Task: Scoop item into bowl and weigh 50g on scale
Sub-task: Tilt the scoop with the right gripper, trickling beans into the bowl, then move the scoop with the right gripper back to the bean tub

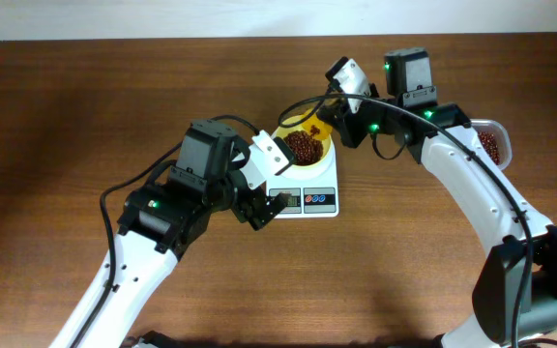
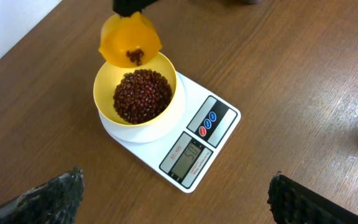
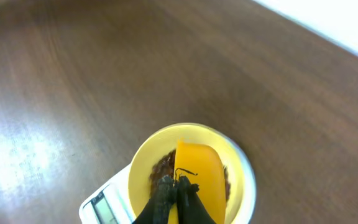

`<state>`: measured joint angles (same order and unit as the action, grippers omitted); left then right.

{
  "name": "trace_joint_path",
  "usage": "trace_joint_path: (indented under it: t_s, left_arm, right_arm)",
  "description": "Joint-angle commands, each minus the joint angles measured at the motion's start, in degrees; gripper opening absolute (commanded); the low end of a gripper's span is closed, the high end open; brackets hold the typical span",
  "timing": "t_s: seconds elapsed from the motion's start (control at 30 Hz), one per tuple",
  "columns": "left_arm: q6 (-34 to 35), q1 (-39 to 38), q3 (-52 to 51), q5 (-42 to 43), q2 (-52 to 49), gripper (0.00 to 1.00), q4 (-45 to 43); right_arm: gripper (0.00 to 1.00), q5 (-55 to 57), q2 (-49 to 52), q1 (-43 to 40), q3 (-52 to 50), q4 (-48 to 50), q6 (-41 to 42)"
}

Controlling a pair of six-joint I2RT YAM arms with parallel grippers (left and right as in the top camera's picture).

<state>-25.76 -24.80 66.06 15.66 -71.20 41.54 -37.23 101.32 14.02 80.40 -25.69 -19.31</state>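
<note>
Dark brown wood grain runs across the whole counter (image 1: 85, 116), and we see a pale strip of wall (image 1: 162, 17) beyond its far edge. Roughly midway between the left and right edges, closer to the far edge than the near one, sits the white scale (image 1: 319, 200). Its display (image 2: 190, 158) and its red and blue buttons face the near edge. The digits are lit, but we cannot read them with confidence. On the scale's platform the yellow bowl (image 1: 327, 155) stands upright, and inside it the beans (image 1: 303, 147) lie in a heap that covers the bottom and sits below the rim. Our right pincer (image 3: 178, 190) is clenched on the handle end of an orange-yellow scoop (image 2: 129, 37). The scoop hangs tilted over the bowl's far rim with its mouth aimed down at the heap, and a few beans rest near its lip. From the right wrist view the two fingers (image 3: 165, 200) press together on the scoop's back end, directly above the bowl. Our left pincer (image 1: 264, 208) hovers by the scale's near left corner, released, its fingers spread wide with nothing between them. Near the right edge of the counter, a clear tub (image 1: 496, 145) holding more beans peeks out from under the right arm, well apart from the scale.
</note>
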Motion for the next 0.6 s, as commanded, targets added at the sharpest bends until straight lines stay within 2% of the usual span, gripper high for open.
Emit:
trace_joint_path:
  t_s: [0.0, 0.57]
  left_arm:
    - [-0.5, -0.1, -0.2, 0.6, 0.5, 0.99, 0.1]
    - [-0.5, -0.1, -0.2, 0.6, 0.5, 0.99, 0.1]
  right_arm:
    - [0.04, -0.8, 0.3, -0.2, 0.1, -0.6, -2.9]
    - [0.04, 0.3, 0.3, -0.2, 0.1, 0.5, -2.7]
